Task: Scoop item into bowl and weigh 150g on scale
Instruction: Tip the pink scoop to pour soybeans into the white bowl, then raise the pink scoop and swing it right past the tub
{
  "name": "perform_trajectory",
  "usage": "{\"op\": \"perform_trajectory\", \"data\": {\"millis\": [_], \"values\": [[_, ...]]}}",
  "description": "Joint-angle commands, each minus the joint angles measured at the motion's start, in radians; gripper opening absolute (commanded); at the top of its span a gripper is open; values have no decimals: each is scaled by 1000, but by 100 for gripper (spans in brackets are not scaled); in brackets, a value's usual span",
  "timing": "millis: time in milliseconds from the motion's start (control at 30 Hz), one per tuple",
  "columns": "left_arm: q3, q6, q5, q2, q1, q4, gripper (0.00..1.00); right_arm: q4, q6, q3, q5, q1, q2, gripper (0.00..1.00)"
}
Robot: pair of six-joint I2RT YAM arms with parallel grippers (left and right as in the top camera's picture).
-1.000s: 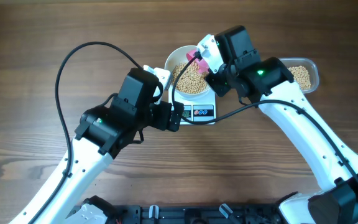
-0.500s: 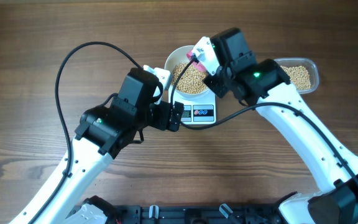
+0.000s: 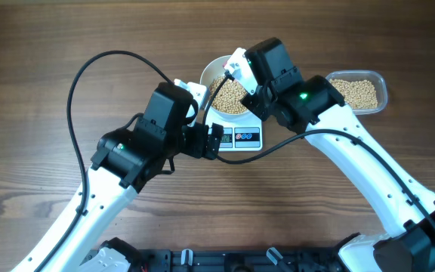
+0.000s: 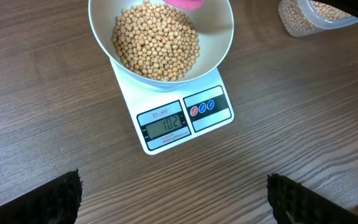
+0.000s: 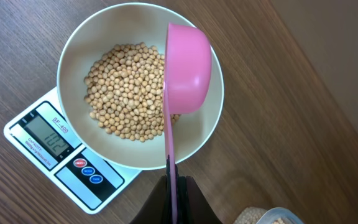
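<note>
The white bowl (image 3: 206, 79) (image 4: 219, 37) (image 5: 73, 59) stands on the small white scale (image 3: 240, 137) (image 4: 179, 121) (image 5: 55, 149), and its display reads about 102. Tan beans (image 3: 231, 94) (image 4: 157, 40) (image 5: 126, 90) lie heaped inside the bowl. My right gripper (image 3: 236, 64) (image 5: 174, 186) is shut on the handle of a pink scoop (image 5: 188, 65) (image 4: 185, 2). The scoop is turned on its side above the bowl's right half. My left gripper (image 3: 214, 141) (image 4: 176, 186) stands open and empty over the wood, just in front of the scale.
A clear plastic tub (image 3: 357, 92) (image 4: 316, 15) (image 5: 278, 218) with more beans sits to the right of the scale. A black cable (image 3: 89, 68) loops over the table at the left. The surface is dark wood.
My right gripper has carried the pink scoop a little to the left, further over the bowl. The left arm has stayed still.
</note>
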Motion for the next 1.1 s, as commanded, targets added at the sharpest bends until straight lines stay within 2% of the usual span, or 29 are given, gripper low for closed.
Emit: {"op": "perform_trajectory", "data": {"millis": [0, 233, 367, 667, 800, 967, 1067], "values": [[-5, -10, -17, -7, -3, 2, 100, 5, 80, 29, -57, 0, -32, 4], [-5, -10, -17, -7, -3, 2, 100, 6, 249, 29, -192, -53, -33, 4], [-5, -10, -17, -7, -3, 2, 100, 17, 309, 29, -325, -148, -57, 4], [-5, -10, -17, -7, -3, 2, 100, 61, 347, 29, -807, -474, -166, 4], [-5, -10, -17, -7, -3, 2, 100, 26, 413, 29, -931, -655, -174, 4], [-5, -10, -17, -7, -3, 2, 100, -17, 414, 29, -1012, -811, -174, 4], [-5, -10, -17, -7, -3, 2, 100, -21, 462, 29, -1016, -874, -174, 4]]}}
